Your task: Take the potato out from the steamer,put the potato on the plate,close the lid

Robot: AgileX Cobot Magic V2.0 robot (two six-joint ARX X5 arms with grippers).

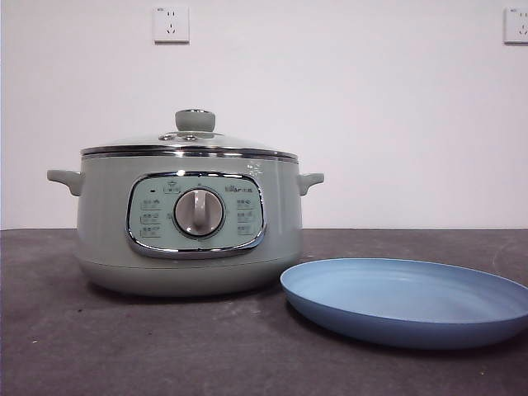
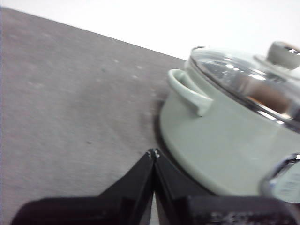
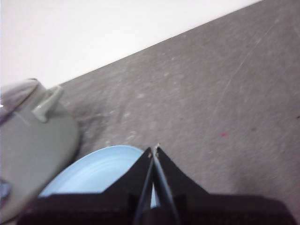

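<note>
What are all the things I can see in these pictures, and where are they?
Round sage-green electric steamer: one, pale green, on the dark table, left of the plate.
Domed glass lid: one, clear with chrome rim and green knob, closed on the steamer.
Orange-brown potato: one, glimpsed through the lid, inside the steamer.
Shallow round light-blue plate: one, blue, on the table beside the steamer.
White wall sockets: two, on the wall.
Grey table: one, dark grey.
Left gripper: black, shut, near the steamer.
Right gripper: black, shut, above the plate.

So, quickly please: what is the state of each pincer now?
Left pincer: closed, holding nothing, beside the steamer.
Right pincer: closed, holding nothing, above the plate.
</note>
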